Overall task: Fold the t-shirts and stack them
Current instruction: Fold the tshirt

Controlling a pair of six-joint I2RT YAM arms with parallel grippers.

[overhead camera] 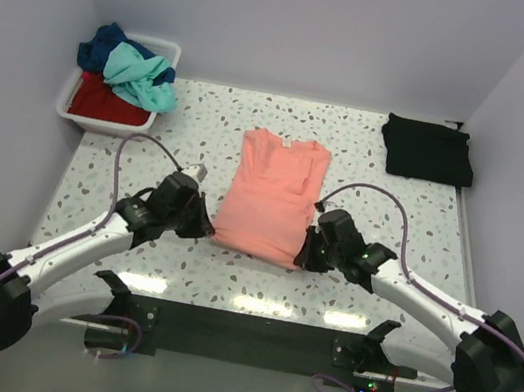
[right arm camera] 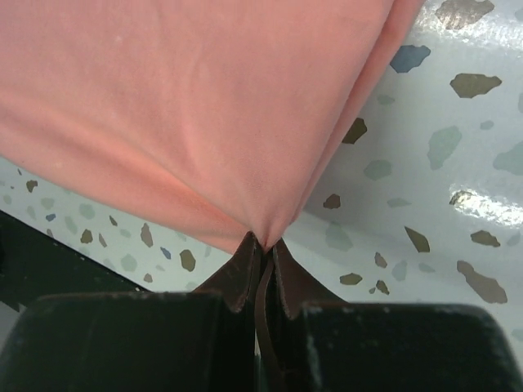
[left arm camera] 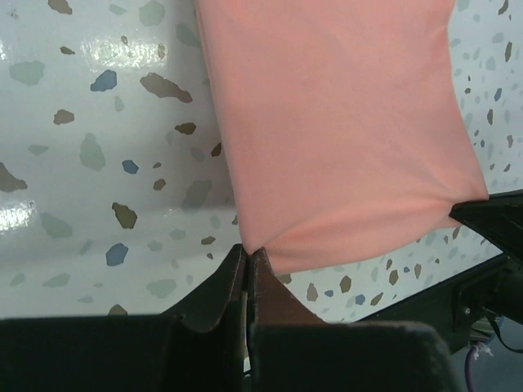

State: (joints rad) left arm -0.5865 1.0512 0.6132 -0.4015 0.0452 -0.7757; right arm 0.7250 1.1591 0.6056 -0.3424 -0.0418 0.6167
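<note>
A salmon-pink t-shirt (overhead camera: 270, 194) lies folded lengthwise in the middle of the table, collar end far. My left gripper (overhead camera: 207, 231) is shut on its near left corner (left arm camera: 253, 245), and my right gripper (overhead camera: 304, 258) is shut on its near right corner (right arm camera: 266, 237). The near hem is lifted a little and stretched between the two. A black t-shirt (overhead camera: 428, 149) lies folded at the far right. Navy (overhead camera: 101, 46), teal (overhead camera: 143, 77) and red (overhead camera: 104, 101) t-shirts are heaped in the white bin (overhead camera: 67, 104) at the far left.
Walls close in the table on the left, far and right sides. The right gripper's body (left arm camera: 490, 245) shows at the right edge of the left wrist view. Speckled tabletop (overhead camera: 393, 204) lies bare between the pink and black shirts.
</note>
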